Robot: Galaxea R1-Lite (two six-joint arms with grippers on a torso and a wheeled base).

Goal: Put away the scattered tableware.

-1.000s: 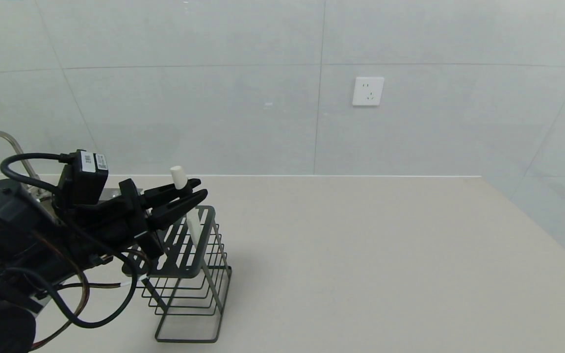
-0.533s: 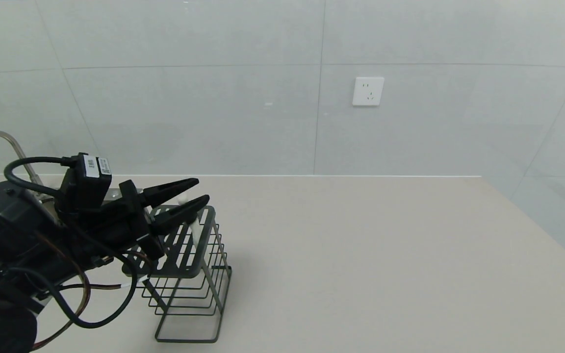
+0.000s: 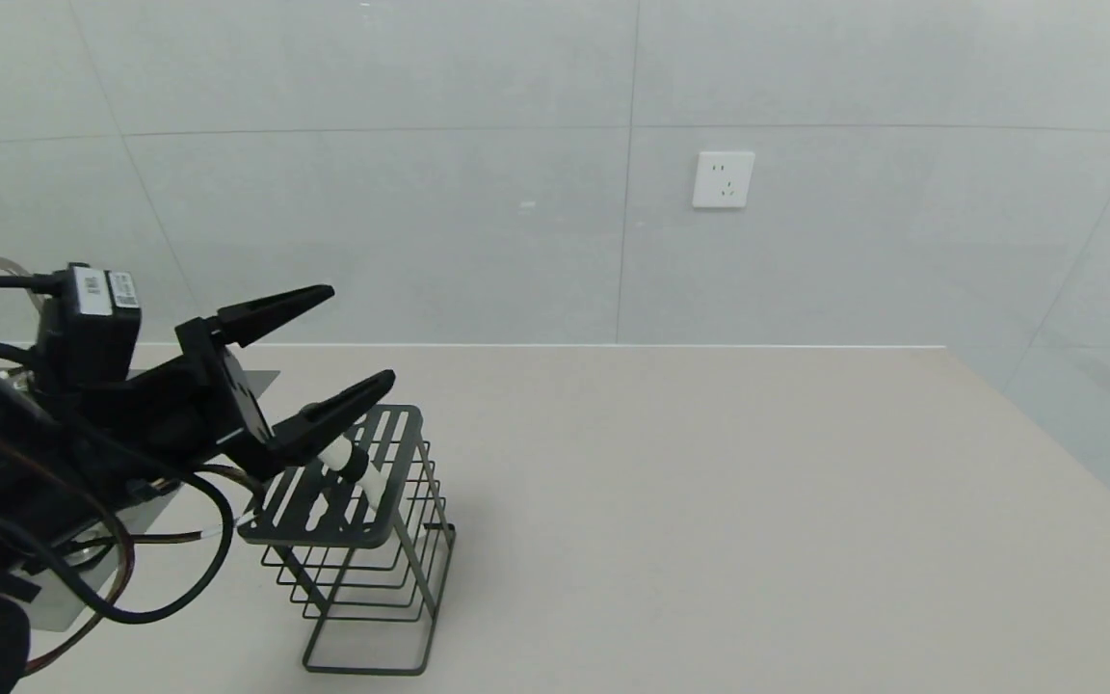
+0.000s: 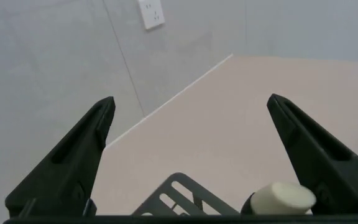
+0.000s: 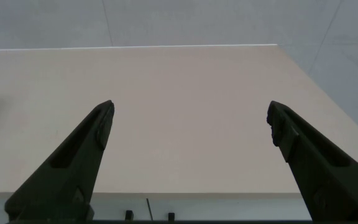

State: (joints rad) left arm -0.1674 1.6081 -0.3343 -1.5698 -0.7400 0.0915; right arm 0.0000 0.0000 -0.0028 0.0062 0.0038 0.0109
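1. Left tool (image 3: 359,333): we see it at the left of the scene, held above the rack (image 3: 391,578). Its 2 fingers are spread wide and hold nothing. The lower fingertip (image 3: 382,378) sits just above the white handle of the utensil (image 3: 369,490); we cannot tell whether the 2 touch. In the left wrist view, the same tool (image 4: 190,101) shows a wide gap between its fingers, with the utensil's rounded white end (image 4: 283,198) just beside 1 finger.

2. Utensil: it stands tilted in a slot of the rack's flat slotted top (image 4: 179,196), at the right side of that top. Only the white handle clears the top. The part below is hard to make out among the wires.

3. Rack: a dark wire frame, standing on the pale worktop (image 3: 709,501) at the near left.

4. Right tool (image 5: 190,106): its 2 fingers are spread apart with nothing between them, above bare worktop (image 5: 185,124).

5. Surroundings: a white wall socket (image 3: 724,179) is mounted on the grey tiled wall beyond the far edge of the worktop.
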